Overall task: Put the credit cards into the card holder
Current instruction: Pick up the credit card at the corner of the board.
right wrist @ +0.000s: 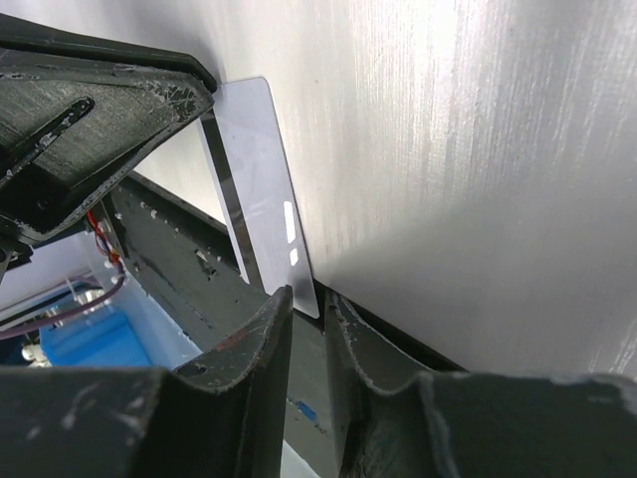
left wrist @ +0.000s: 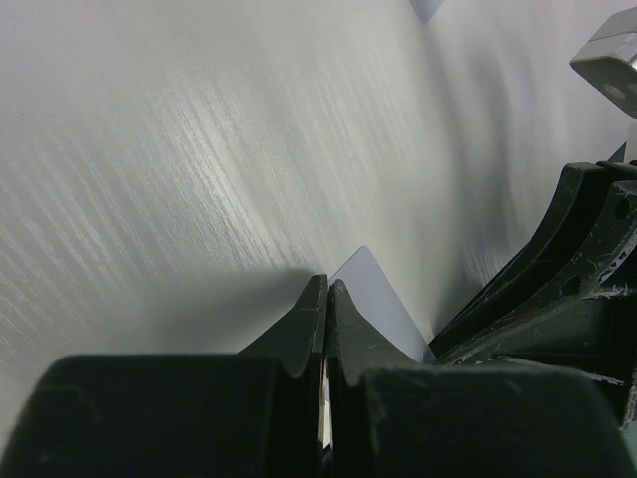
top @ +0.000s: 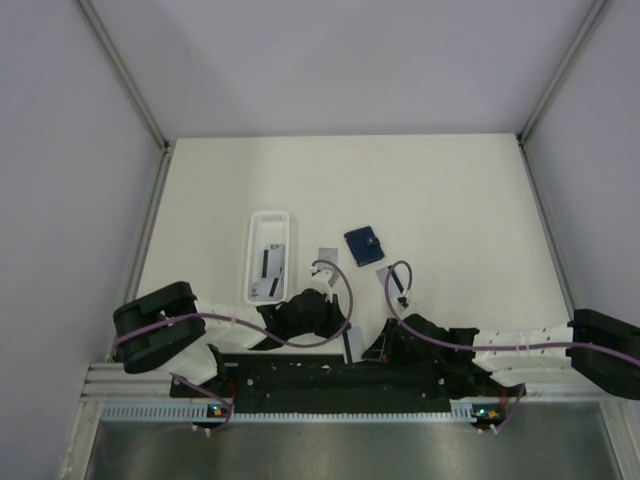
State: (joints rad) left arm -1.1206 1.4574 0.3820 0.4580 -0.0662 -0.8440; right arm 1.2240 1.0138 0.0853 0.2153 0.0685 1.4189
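A white card (right wrist: 254, 169) is pinched tight by the left gripper (left wrist: 327, 284). Its corner is seen at the right gripper (right wrist: 309, 301), whose jaws are set a little apart. The blue wallet (top: 364, 245) is laid on the table (top: 450, 200), farther out.

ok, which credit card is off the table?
The thin pale dark-striped card, pinched on edge in the left claw. The grey card beside the navy wallet lies flat; other cards sit in the long white plastic tray.
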